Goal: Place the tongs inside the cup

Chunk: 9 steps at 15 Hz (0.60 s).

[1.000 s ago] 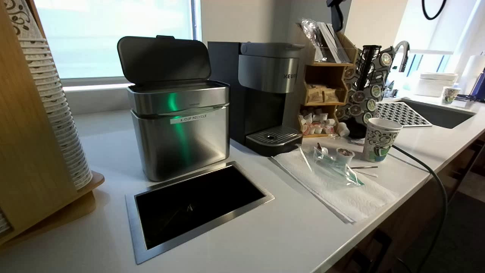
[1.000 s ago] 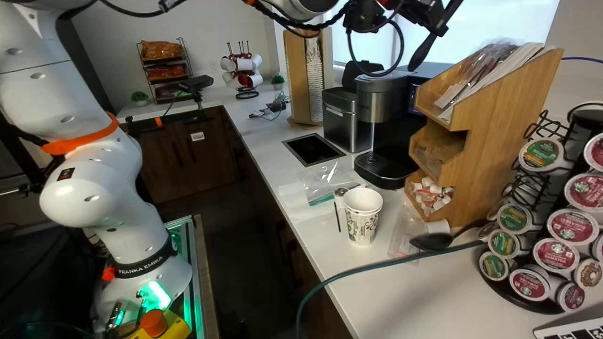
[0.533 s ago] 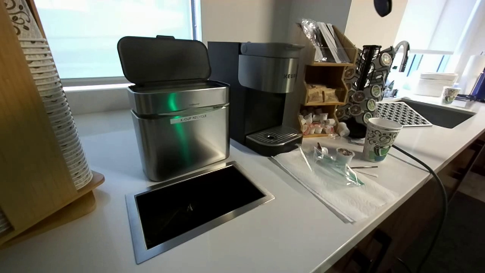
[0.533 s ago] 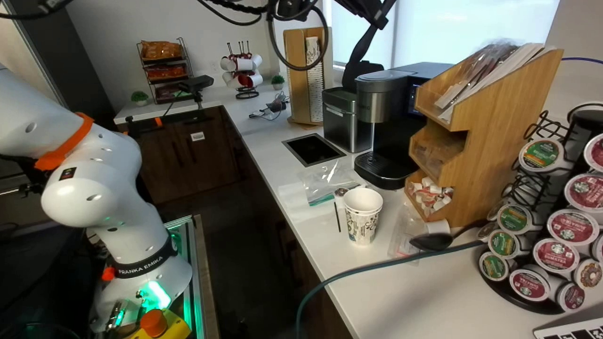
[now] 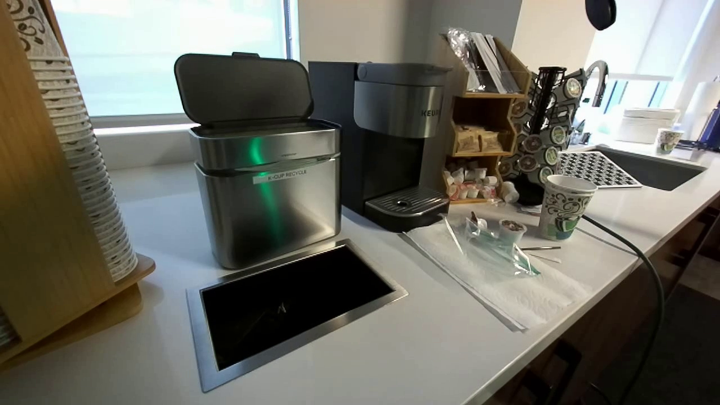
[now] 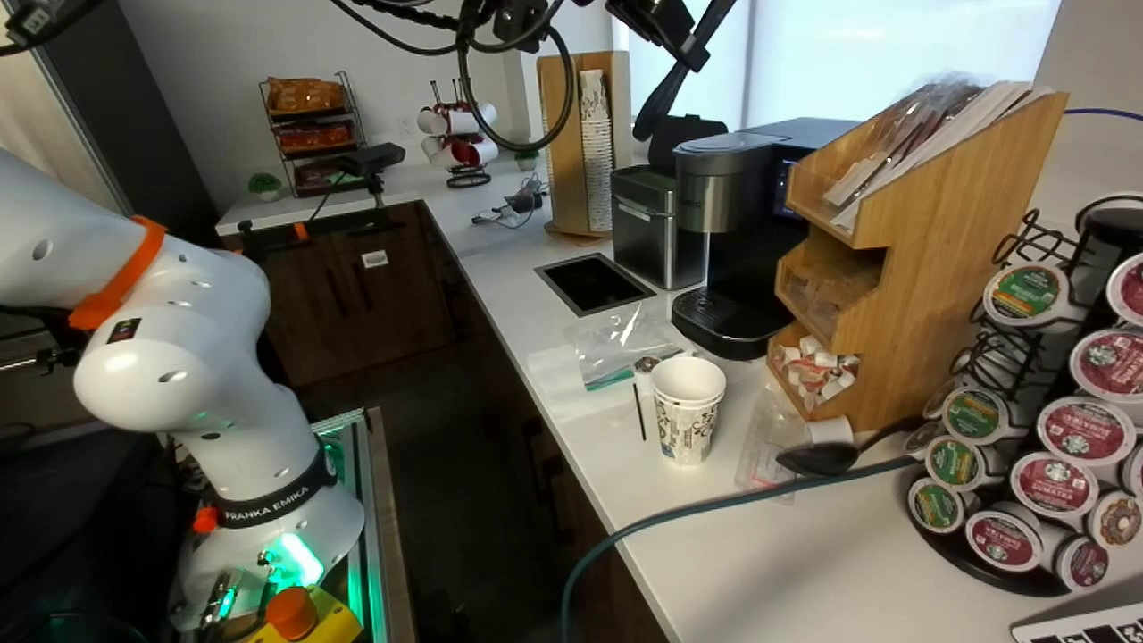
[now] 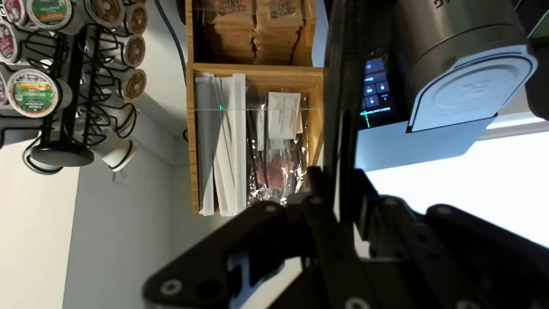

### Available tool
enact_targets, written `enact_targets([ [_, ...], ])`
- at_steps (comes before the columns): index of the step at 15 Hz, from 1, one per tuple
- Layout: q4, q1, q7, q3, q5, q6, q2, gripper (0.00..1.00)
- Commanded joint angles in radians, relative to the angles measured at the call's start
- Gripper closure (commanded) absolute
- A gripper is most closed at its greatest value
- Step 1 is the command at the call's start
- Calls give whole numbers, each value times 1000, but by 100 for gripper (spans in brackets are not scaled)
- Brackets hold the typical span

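Note:
My gripper (image 6: 695, 54) is shut on the dark tongs (image 6: 663, 96) and holds them high above the counter, their lower end pointing down and left in an exterior view. Only the tongs' rounded dark end (image 5: 601, 13) shows at the top of an exterior view. In the wrist view the tongs (image 7: 343, 86) run up from between the gripper's fingertips (image 7: 339, 182), dark and blurred. The white patterned cup (image 5: 567, 208) with a green mark stands upright on the counter. It also shows in an exterior view (image 6: 688, 420), well below and apart from the tongs; the wrist view does not show it.
The coffee machine (image 5: 399, 112), wooden organizer (image 5: 484, 124) and pod rack (image 6: 1027, 429) stand along the back. A plastic bag (image 6: 621, 339) and thin dark stick (image 6: 639, 411) lie near the cup. A dark spoon (image 6: 821, 457) and cable (image 6: 759, 500) lie beside it.
The arm and the held tongs have moved left in one exterior view and right in another, with the tongs' end slightly higher now. The cup has not moved.

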Motion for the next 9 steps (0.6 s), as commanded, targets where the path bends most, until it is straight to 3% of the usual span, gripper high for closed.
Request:
enact_targets([
  [1,-65,-56,32,40,-47,84,-41,95],
  [9,-361,-296,132,181,-144,399,-127,95],
])
